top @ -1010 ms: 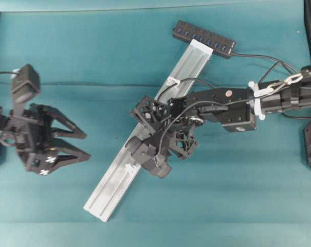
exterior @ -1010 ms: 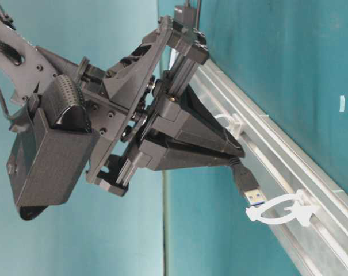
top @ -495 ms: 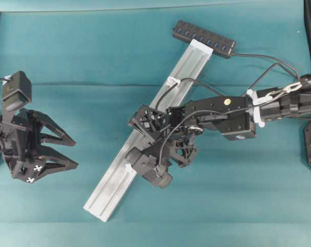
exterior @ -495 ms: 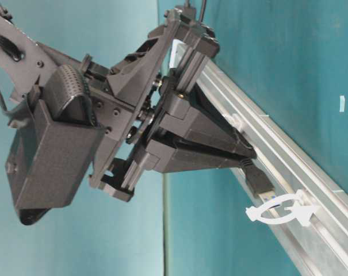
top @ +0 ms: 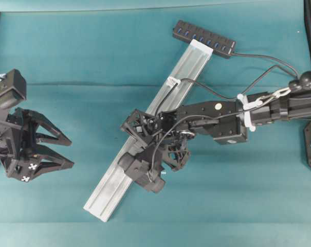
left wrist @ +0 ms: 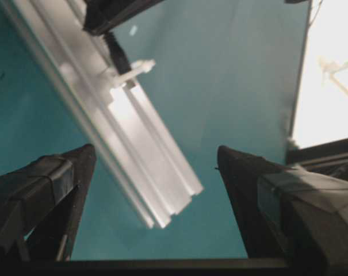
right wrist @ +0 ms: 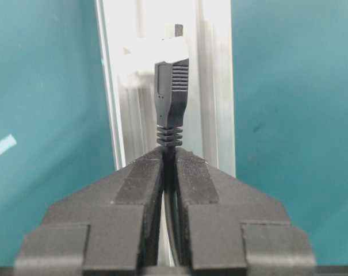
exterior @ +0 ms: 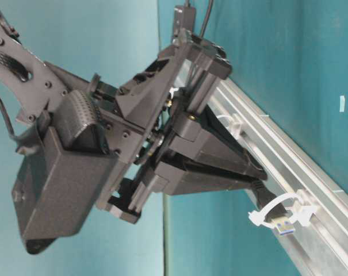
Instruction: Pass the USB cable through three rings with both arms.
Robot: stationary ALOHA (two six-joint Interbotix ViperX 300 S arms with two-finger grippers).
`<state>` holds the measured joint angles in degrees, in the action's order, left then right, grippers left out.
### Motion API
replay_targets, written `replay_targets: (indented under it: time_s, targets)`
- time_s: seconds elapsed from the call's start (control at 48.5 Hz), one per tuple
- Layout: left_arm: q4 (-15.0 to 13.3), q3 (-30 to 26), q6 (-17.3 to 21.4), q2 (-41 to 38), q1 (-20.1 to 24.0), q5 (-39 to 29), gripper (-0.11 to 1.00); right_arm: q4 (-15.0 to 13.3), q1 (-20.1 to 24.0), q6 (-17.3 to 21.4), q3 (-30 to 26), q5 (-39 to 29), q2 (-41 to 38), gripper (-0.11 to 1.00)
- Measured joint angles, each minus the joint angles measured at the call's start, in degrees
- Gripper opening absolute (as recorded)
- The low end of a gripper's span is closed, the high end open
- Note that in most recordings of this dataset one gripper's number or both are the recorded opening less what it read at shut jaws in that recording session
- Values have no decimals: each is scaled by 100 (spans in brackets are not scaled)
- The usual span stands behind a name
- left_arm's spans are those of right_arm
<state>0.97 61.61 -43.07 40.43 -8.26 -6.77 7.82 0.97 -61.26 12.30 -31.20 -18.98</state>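
Right wrist view: right gripper (right wrist: 169, 167) clamped on the cable (right wrist: 171, 100) just behind the plug. Plug points straight ahead along the rail (right wrist: 214, 86), long axis in line with it, tip entering a whitish ring (right wrist: 156, 53).

Table-level view: plug (exterior: 275, 218) sits inside the nearest ring (exterior: 280, 214), metal tip poking out past it, angled down along the rail (exterior: 312, 172). A second ring (exterior: 231, 123) stands farther back, partly hidden by the gripper.

Overhead: teal cloth table (top: 93, 62); rail (top: 165, 113) lies diagonal, lower left to upper right. Cable (top: 217, 92) runs from the right gripper (top: 163, 170) up through a ring (top: 171, 81) near the rail's upper part, then off toward the right arm. Black hub (top: 203, 38) touches the rail's top end. Right arm covers the mid-rail, hiding any ring there.

Left gripper (top: 65, 149) well apart at far left, fingers spread wide, holding nothing. Left wrist view: rail end (left wrist: 162, 195) between the spread fingers (left wrist: 58, 178).
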Motion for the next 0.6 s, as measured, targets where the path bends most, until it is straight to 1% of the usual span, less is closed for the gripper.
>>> replay_targets:
  time_s: [0.124, 0.268, 0.598]
  targets:
    - [0, 0, 0, 0, 0, -79, 92, 44, 26, 0, -26, 0, -26, 7]
    - [9, 0, 0, 0, 9, -97, 92, 185, 70, 0, -88, 0, -53, 7]
    - [0, 0, 0, 0, 0, -97, 92, 229, 114, 0, -149, 0, -70, 7]
